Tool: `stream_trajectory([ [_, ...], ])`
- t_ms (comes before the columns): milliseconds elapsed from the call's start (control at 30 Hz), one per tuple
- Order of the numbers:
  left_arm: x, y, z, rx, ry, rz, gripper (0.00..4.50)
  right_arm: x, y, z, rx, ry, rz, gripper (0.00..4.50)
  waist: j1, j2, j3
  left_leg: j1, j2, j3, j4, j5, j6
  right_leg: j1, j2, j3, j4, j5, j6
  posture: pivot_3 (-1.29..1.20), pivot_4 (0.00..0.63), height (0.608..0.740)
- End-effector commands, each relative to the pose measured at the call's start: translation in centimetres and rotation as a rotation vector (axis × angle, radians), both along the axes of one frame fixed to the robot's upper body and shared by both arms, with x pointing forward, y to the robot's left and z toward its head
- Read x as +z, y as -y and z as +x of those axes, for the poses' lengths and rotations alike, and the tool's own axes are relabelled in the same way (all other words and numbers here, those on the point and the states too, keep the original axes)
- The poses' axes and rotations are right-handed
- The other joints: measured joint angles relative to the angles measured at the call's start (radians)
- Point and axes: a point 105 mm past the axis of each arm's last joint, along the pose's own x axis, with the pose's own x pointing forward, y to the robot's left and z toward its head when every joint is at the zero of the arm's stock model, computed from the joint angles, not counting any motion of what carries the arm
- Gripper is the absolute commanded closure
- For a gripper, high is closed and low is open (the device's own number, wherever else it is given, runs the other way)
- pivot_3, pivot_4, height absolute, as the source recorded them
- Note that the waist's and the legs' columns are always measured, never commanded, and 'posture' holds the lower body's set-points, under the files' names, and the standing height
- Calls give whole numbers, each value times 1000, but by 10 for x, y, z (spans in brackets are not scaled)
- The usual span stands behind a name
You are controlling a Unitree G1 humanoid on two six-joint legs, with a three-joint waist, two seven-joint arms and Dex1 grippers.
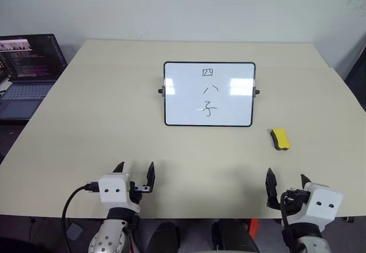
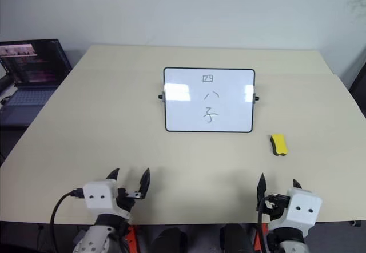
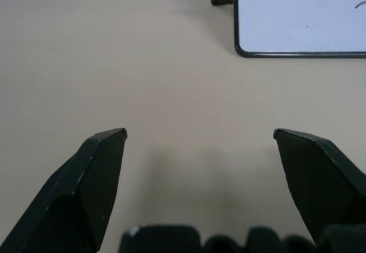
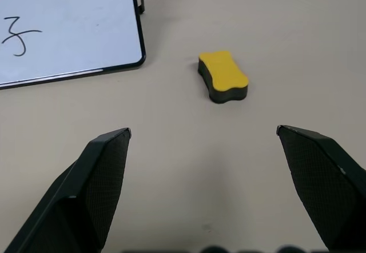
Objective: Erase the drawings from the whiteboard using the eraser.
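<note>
The whiteboard [image 1: 209, 94] is standing mid-table, carrying the drawings [image 1: 209, 91] in a short column. The eraser [image 1: 280, 139] is lying just right of its near corner, apart from it. Both the left gripper [image 1: 135, 170] and right gripper [image 1: 286, 180] are hovering near the table [image 1: 86, 121] edge, spread wide, gripping nothing. A laptop [image 1: 27, 70] is sitting far left, possibly off the table.

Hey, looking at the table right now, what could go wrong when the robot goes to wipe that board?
1. The whiteboard lies loose on the table; wiping could slide it unless the open left gripper steadies it.
2. The eraser is small and low; the open right gripper could nudge it away instead of grasping it.
3. The drawings are thin strokes, so one pass may miss some.
</note>
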Motion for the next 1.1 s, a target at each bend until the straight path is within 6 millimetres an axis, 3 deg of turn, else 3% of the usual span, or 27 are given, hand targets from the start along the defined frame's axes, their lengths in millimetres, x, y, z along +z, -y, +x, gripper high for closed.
stream_trajectory([
  [33,12,1,5,-26,62,10,0,3,-1,1,-25,34,-2,34,0,0,0,0,0,0,0,0,0,0,0,0,0,0,0,0,150,740],
  [167,14,-2,8,-26,68,15,0,-7,-6,3,-10,12,7,34,0,-1,-1,0,0,0,0,0,0,0,0,0,0,0,0,0,150,740],
  [333,26,10,12,-74,108,12,0,-7,-6,3,-19,11,-7,34,0,-1,-1,0,0,0,0,0,0,0,0,0,0,0,0,0,150,740],
  [600,50,66,21,-233,206,-4,0,-18,10,7,-35,-30,-72,34,1,-1,-1,0,0,0,0,0,0,1,0,0,0,0,0,0,150,740],
  [700,90,10,87,-287,254,48,0,-22,9,10,-22,-31,-66,34,13,0,2,1,0,-1,1,0,0,0,0,-1,3,0,0,0,150,740],
  [733,105,-1,98,-310,270,51,0,-24,9,11,-22,-36,-64,34,16,0,2,2,0,-4,1,2,0,0,2,-5,5,1,-2,0,150,740],
  [767,112,-3,103,-344,268,61,0,-27,10,12,-25,-42,-53,34,16,0,1,2,1,-5,2,4,-2,1,5,-9,5,2,-5,0,150,740],
  [867,128,21,105,-583,207,18,0,-38,8,18,6,-61,-38,34,1,3,-4,3,6,-7,-1,4,-4,2,8,-8,3,2,-9,0,150,740],
  [933,133,38,96,-755,159,-14,0,7,49,87,29,18,-105,34,-16,-1,0,3,3,-4,-1,3,-5,2,4,-5,3,4,-10,0,150,740],
  [967,134,43,92,-804,140,-26,0,30,61,105,28,48,-114,34,-30,-1,8,3,3,1,1,3,-6,2,4,0,2,6,-7,0,150,740],
  [1033,134,57,76,-984,56,-89,0,47,70,121,29,40,-98,34,-28,5,13,-1,-7,7,7,6,0,-2,1,4,1,14,2,0,150,740],
  [1100,135,65,60,-1130,-23,-125,0,53,70,129,46,16,-87,34,-7,-5,5,0,-6,2,3,6,1,0,0,2,2,11,1,0,150,740],
])
